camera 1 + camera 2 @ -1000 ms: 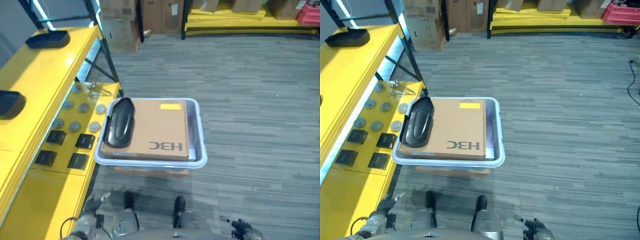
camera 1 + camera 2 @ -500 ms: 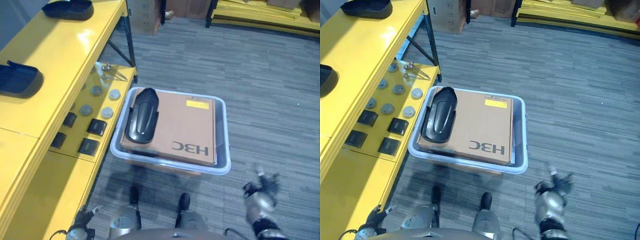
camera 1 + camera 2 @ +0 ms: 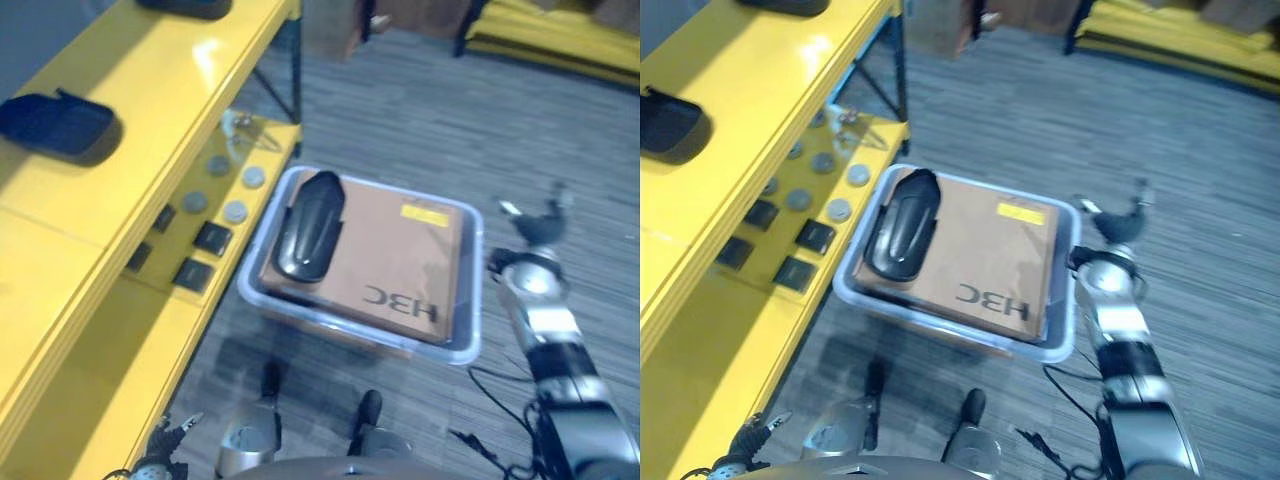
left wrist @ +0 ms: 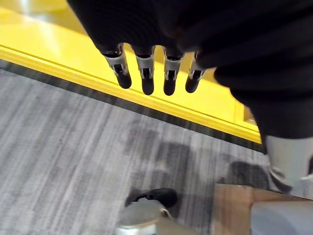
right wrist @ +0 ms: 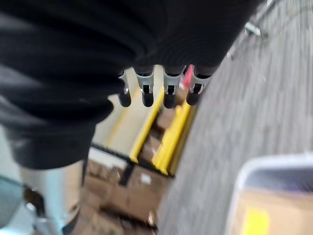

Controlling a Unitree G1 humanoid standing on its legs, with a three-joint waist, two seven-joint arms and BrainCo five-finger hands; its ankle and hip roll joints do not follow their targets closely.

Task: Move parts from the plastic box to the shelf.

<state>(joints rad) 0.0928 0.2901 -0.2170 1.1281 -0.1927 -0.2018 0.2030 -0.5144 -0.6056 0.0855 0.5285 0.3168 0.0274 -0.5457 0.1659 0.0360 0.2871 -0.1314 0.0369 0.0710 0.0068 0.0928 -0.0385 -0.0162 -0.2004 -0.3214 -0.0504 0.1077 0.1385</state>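
Translucent plastic box (image 3: 470, 340), seemingly matt cardboard (image 3: 400, 265), glossy shelf (image 3: 150, 90)

a cardboard box carries the plastic box (image 3: 470, 345) beside the yellow shelf (image 3: 130, 120). dark parts (image 3: 55, 125) lie on the top level; round discs (image 3: 235, 211) and black squares (image 3: 212, 238) lie on the lower.
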